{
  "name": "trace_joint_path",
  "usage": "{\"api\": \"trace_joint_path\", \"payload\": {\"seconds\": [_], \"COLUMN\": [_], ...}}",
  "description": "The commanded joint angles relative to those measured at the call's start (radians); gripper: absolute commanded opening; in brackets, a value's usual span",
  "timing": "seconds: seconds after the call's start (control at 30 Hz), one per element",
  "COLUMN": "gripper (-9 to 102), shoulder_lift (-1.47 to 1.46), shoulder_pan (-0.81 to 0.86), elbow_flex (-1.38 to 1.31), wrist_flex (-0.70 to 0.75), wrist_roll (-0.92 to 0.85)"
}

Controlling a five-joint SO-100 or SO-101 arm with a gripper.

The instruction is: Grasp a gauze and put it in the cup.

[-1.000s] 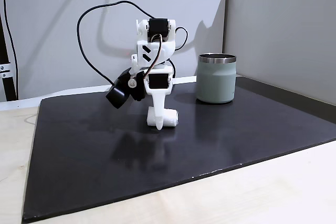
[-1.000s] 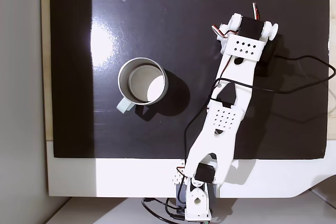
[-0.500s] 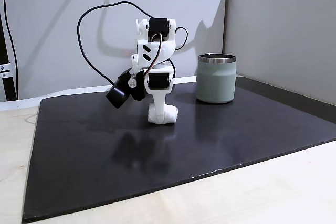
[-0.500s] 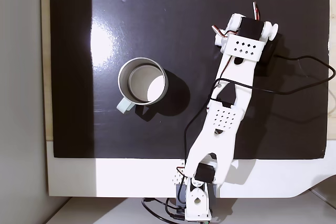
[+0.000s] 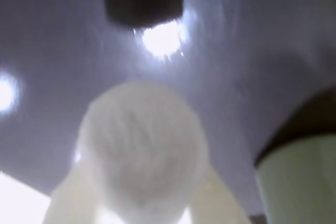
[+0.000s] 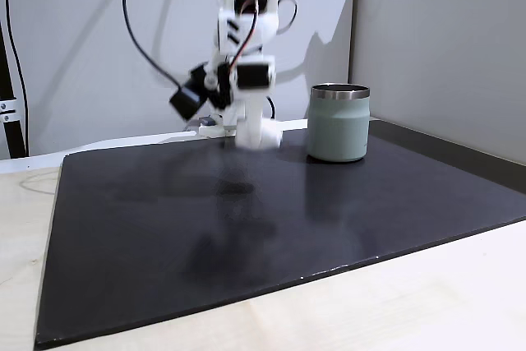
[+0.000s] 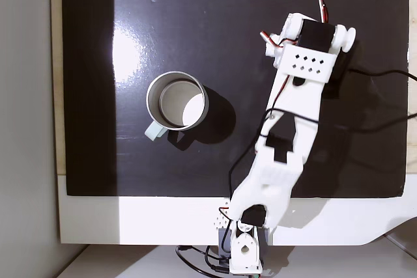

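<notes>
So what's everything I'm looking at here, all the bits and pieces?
gauze: one, white, small roll held between the gripper's fingers, lifted above the mat, left of the cup in the side fixed view
cup: one, pale sage green with a steel rim, standing upright on the mat; a small handle-like tab shows in the top fixed view
mat: one, black and glossy, lying on the table
table: one, pale wood
wall: pale grey, behind the table
cable: black, looping off the arm
arm: one, white with black motors
gripper: one, white, closed on the gauze

gauze (image 5: 140,150) blurred; cup (image 5: 299,182) cut off
</notes>
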Motion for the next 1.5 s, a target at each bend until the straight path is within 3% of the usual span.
{"api": "trace_joint_path", "payload": {"seconds": [0.0, 0.5, 1.1, 1.47], "gripper": [0, 1, 0, 0], "shoulder_lift": [0.221, 0.776, 0.857, 0.796], "shoulder_pan": [-0.023, -0.299, -0.670, -0.704], "elbow_flex": [0.080, 0.371, 0.609, 0.684], "wrist_flex": [0.012, 0.012, 0.012, 0.011], "wrist_roll": [-0.012, -0.014, -0.037, -0.032]}}
